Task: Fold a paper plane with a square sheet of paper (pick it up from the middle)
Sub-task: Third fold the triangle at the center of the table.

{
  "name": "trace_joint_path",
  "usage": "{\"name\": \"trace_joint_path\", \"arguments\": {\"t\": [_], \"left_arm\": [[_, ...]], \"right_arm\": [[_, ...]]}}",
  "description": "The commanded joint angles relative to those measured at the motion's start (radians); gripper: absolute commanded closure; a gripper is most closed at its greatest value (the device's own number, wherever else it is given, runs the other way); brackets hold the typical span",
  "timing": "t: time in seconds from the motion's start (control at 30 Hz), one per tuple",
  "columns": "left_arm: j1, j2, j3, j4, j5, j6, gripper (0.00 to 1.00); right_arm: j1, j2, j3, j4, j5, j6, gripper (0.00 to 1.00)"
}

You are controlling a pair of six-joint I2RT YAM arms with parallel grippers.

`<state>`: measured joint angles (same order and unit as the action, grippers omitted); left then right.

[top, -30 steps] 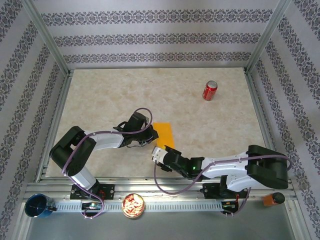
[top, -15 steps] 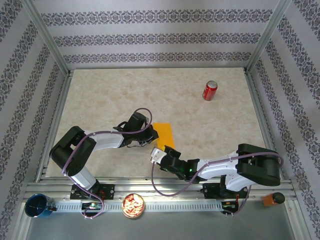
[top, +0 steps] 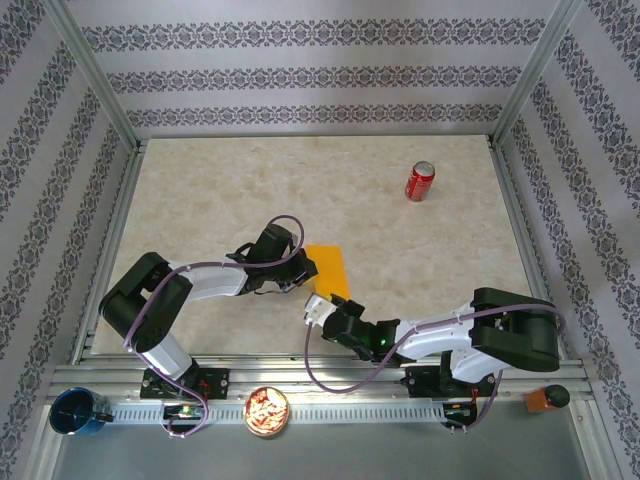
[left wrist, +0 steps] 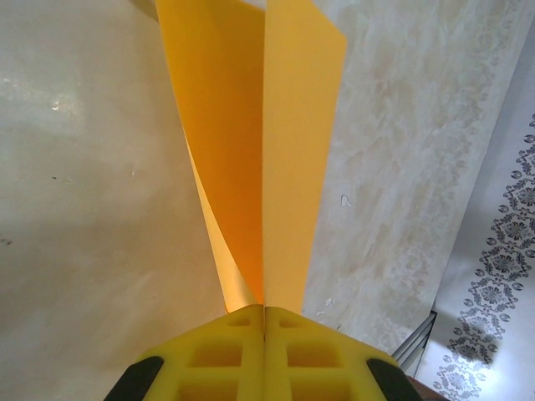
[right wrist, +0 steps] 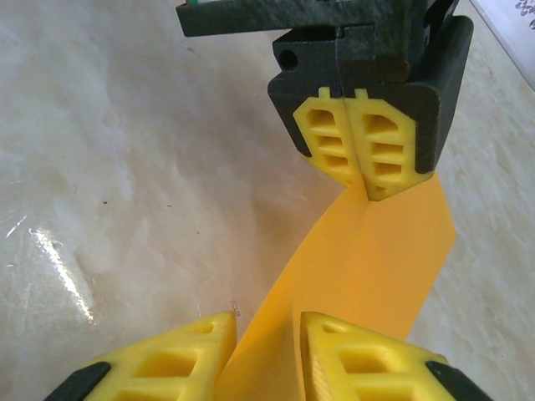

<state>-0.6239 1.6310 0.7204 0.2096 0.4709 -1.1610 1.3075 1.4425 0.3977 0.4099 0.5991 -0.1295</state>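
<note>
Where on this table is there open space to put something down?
Free: the far-left table stretch, left of the red soda can; also the right side between can and right arm. Crowded: centre front, left gripper and right gripper at the orange sheet.

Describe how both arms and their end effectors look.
The left arm and right arm have black joints, silver-white links and a looping purple cable. The left end effector and right end effector are black with yellow fingers moulded with square pockets.
</note>
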Motion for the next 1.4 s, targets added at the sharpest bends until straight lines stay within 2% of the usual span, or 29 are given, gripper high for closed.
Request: {"name": "trace_joint_path", "arguments": {"t": [0.0,0.3,0.67,0.73,0.77,0.9,0.97,1.13,1.27,1.37], "left_arm": [[0.010,-0.007,0.002,0.031,0.010,-0.014,0.95],[0.010,-0.005,0.000,0.031,0.011,-0.017,0.95],[0.010,-0.011,-0.004,0.023,0.006,-0.014,0.94],[0.010,-0.015,-0.001,0.005,0.005,-0.003,0.86],[0.010,-0.023,0.004,-0.019,-0.002,0.008,0.78],[0.019,-0.093,0.037,-0.178,-0.074,0.086,0.54],[0.034,-0.128,0.060,-0.247,-0.091,0.130,0.49],[0.083,-0.143,0.144,-0.326,-0.068,0.228,0.48],[0.099,-0.041,0.259,-0.362,0.030,0.303,0.55],[0.098,0.061,0.350,-0.398,0.100,0.350,0.63]], "right_arm": [[0.013,-0.025,-0.022,0.029,0.022,0.035,0.74],[-0.005,-0.061,-0.040,0.046,-0.006,0.065,0.88],[-0.022,-0.063,-0.040,0.039,-0.049,0.086,1.00],[-0.029,-0.071,-0.040,0.032,-0.069,0.099,1.00],[-0.036,-0.078,-0.039,0.021,-0.089,0.111,1.00],[-0.096,-0.122,-0.045,-0.012,-0.252,0.206,1.00],[-0.143,-0.143,-0.046,-0.026,-0.364,0.263,1.00],[-0.268,-0.162,-0.039,-0.028,-0.643,0.378,1.00],[-0.328,-0.139,-0.020,-0.028,-0.783,0.432,1.00],[-0.362,-0.108,-0.003,-0.029,-0.835,0.469,1.00]]}}
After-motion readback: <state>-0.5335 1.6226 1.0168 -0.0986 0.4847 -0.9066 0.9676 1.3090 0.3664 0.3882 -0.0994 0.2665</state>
